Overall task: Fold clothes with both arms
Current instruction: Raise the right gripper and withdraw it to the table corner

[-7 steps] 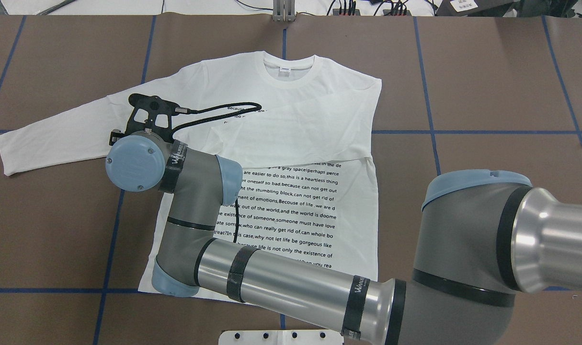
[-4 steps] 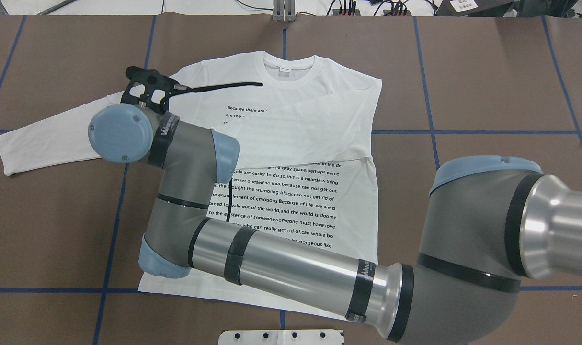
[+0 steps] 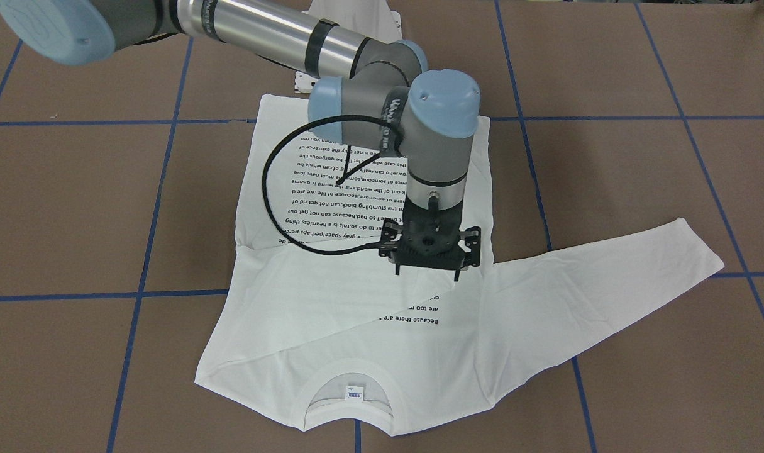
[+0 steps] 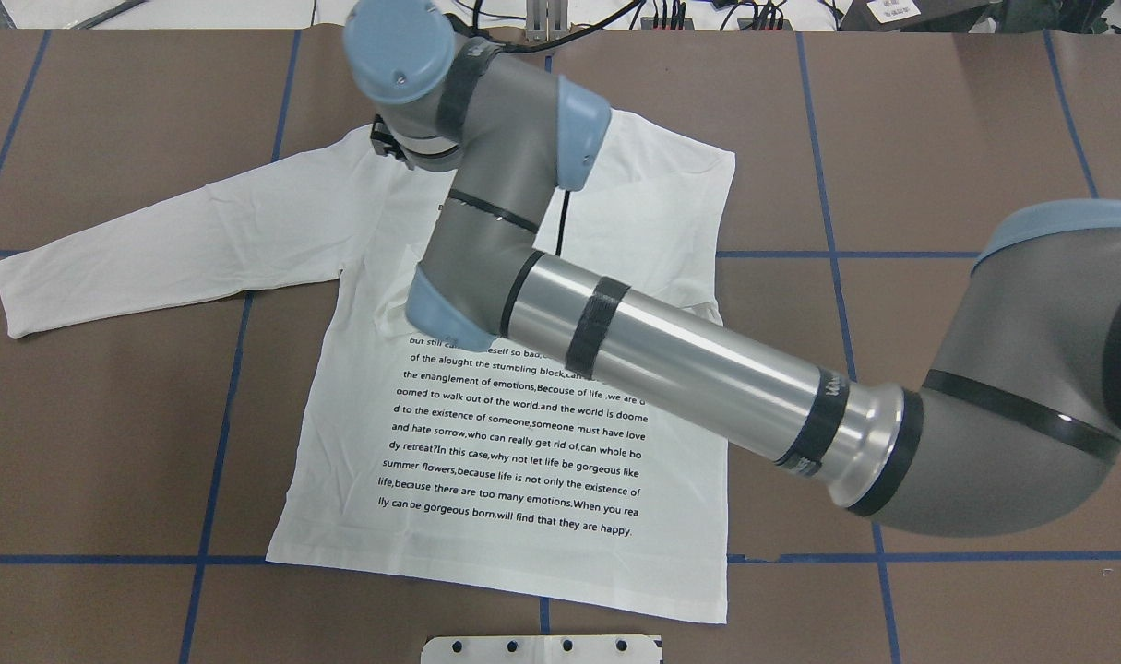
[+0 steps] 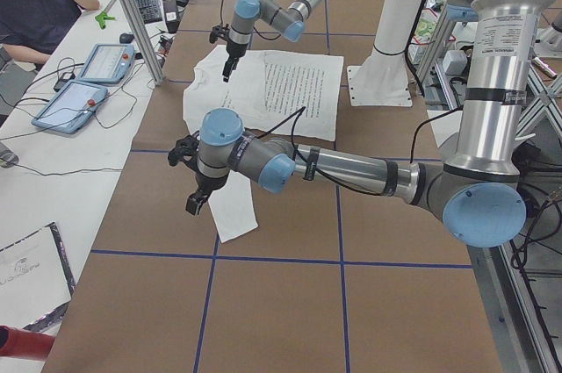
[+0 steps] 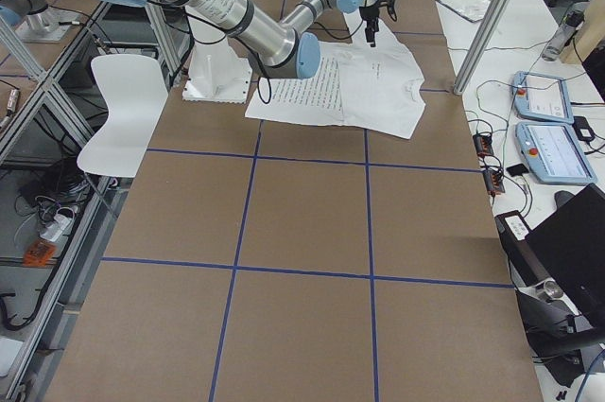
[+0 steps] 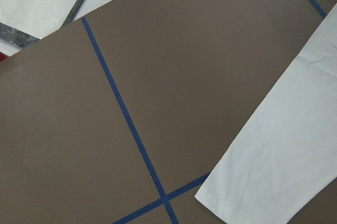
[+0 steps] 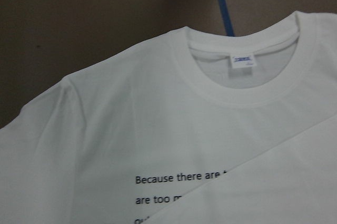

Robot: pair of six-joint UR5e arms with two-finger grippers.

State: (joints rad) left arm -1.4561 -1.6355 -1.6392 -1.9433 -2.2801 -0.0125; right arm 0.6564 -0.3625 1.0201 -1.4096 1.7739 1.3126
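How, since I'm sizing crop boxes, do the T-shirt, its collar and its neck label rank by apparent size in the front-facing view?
1. T-shirt, largest.
2. collar.
3. neck label, smallest.
All lie flat, so nearness doesn't skew it.

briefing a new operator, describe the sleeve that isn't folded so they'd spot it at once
Find the white T-shirt lying print-up on the brown table. From its shoulder on the robot's left, one long sleeve stretches out flat over bare table. The other sleeve is folded across the chest, covering some print.
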